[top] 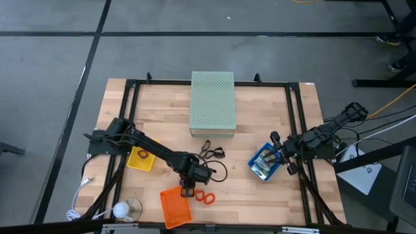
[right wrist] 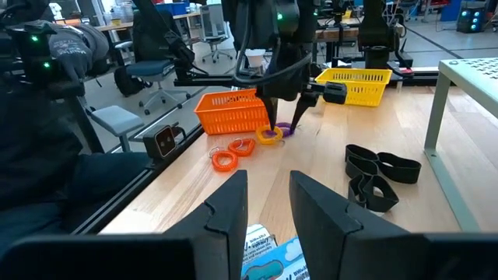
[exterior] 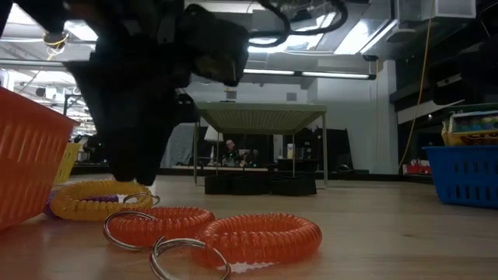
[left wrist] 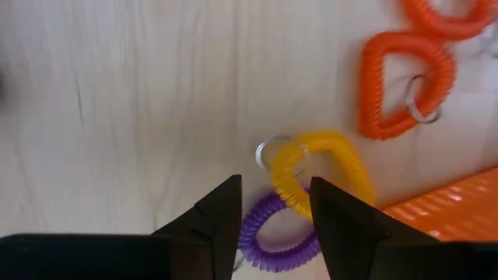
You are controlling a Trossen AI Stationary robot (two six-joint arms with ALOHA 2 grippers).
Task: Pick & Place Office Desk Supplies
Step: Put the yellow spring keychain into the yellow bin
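- A shallow yellow plastic tray sits near the wooden table's left edge, with a shallow orange mesh tray at the front edge, one corner overhanging.
- The left gripper hangs low just beside the orange tray, its fingers spread apart with nothing between them, directly over two coiled rings: one yellow coil ring and one purple coil ring, overlapping each other on the wood.
- Two orange coil rings, each carrying a metal key loop, lie touching just right of that pair, near the front edge.
- A cluster of thin black loop-shaped bands lies mid-table; the count is unclear from above, though the right wrist view shows at least three.
- One large pale green perforated stand on legs stands behind them at the back edge.
- Bare wood lies open between the bands and a shallow blue tray holding printed green-blue-white packets, too stacked to count.
- The right gripper waits over the blue tray near the right edge, fingers apart and empty.
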